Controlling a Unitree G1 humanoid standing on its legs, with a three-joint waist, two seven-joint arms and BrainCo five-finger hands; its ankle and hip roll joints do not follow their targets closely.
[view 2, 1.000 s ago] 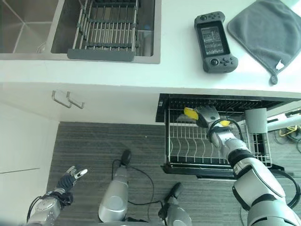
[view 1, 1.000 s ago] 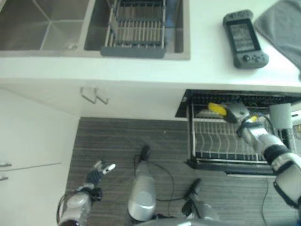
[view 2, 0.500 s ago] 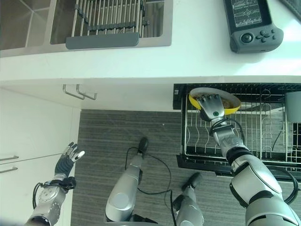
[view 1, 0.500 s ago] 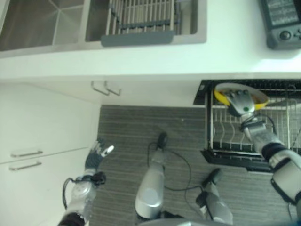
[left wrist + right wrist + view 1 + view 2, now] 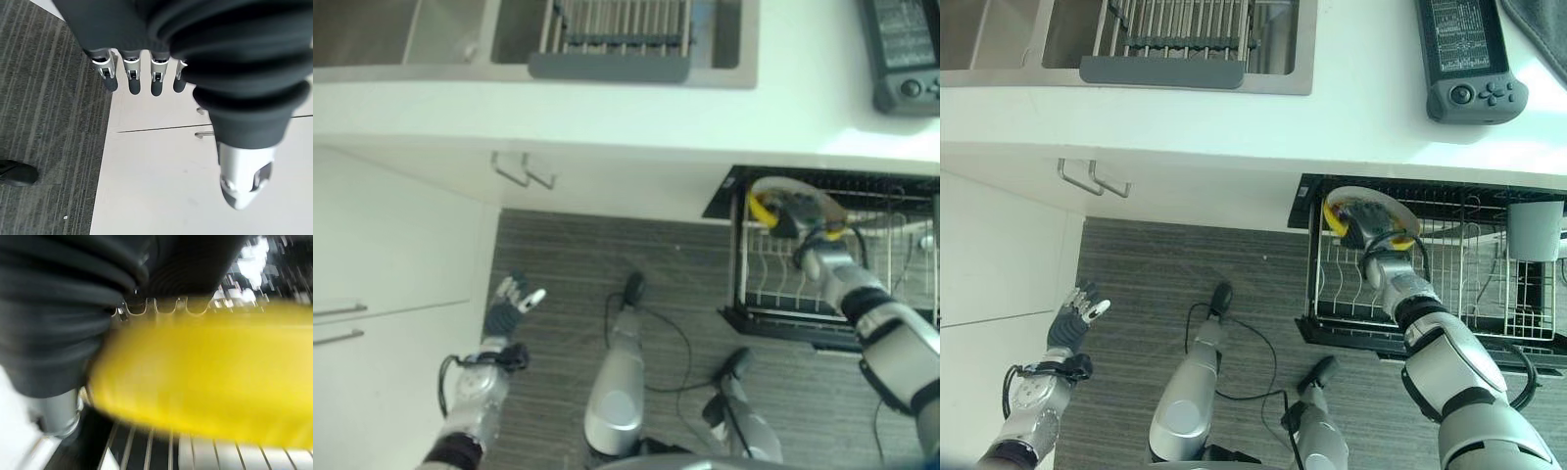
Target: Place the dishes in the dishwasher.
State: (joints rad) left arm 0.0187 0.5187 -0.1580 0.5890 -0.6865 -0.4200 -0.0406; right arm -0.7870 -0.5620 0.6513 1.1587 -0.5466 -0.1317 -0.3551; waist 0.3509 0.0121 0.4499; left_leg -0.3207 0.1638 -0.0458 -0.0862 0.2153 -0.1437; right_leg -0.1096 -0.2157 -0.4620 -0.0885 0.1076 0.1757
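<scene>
The right hand (image 5: 1378, 233) is at the back left corner of the pulled-out dishwasher rack (image 5: 1430, 294), its fingers opening around a yellow dish (image 5: 1336, 217) with a pale inside, tilted just above the wire tines. In the right wrist view the yellow dish (image 5: 205, 382) lies across the palm side of the hand with the rack wires just beyond it. The dish looks rigid and light, probably plastic or glazed ware with a smooth rim, so it may slip if the grip eases too early; a hold on the rim, thumb on one face and fingers on the other, suits it best, and it should be lowered edge-first between two tines. The left hand (image 5: 142, 73) hangs idle low over the striped floor (image 5: 568, 294) beside the white cabinet (image 5: 382, 284), fingers straight and apart, holding nothing. On the table (image 5: 1351, 117) above lie a handheld game console (image 5: 1469, 54) and a sink (image 5: 999, 39) with a drying rack (image 5: 1185, 44).
</scene>
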